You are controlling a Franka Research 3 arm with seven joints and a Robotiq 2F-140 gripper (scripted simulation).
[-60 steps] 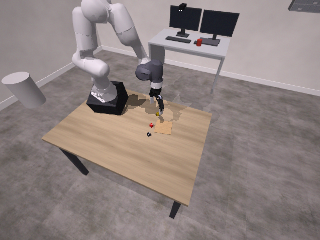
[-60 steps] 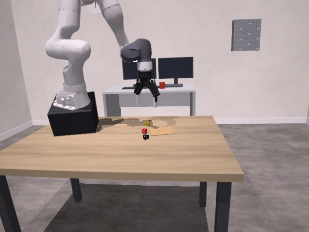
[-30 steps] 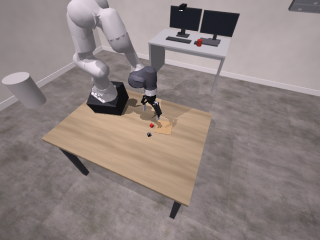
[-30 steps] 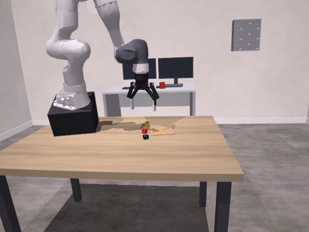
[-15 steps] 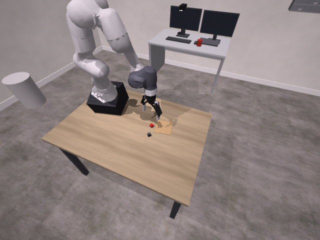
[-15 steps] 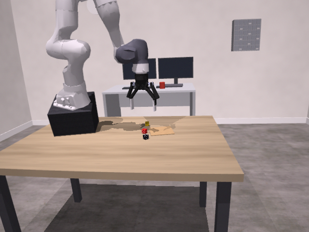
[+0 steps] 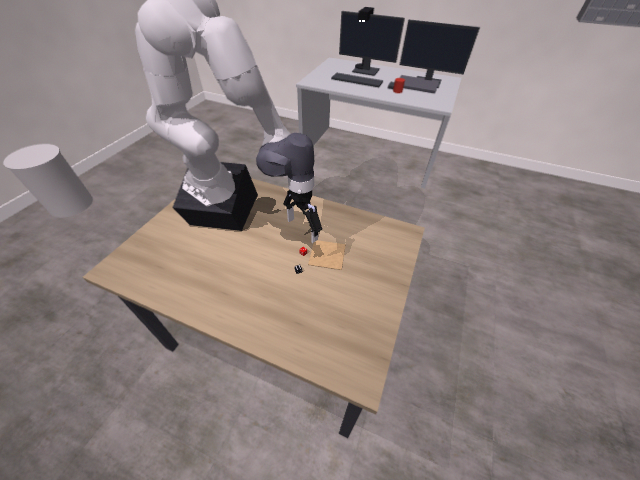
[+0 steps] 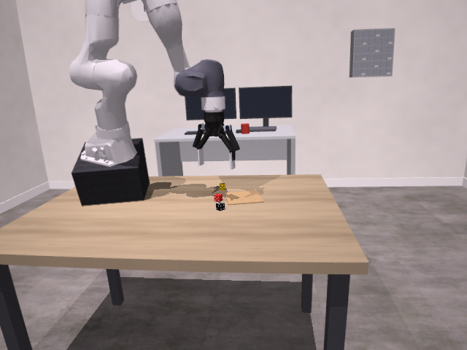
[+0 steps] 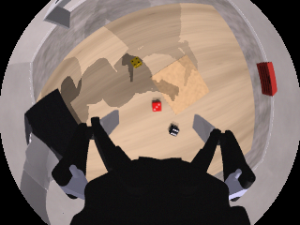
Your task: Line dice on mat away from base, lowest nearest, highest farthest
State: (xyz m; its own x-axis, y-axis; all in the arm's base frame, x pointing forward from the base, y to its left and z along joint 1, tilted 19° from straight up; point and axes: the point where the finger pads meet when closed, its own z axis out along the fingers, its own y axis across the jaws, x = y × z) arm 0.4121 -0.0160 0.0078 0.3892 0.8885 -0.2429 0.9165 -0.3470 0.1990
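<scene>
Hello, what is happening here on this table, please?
A single robot arm holds its hand open and empty above a wooden table. Below it lie a yellow die, a red die and a black die, all on the bare wood beside a small tan mat. None of the dice is on the mat yet, so the lining up has not started.
</scene>
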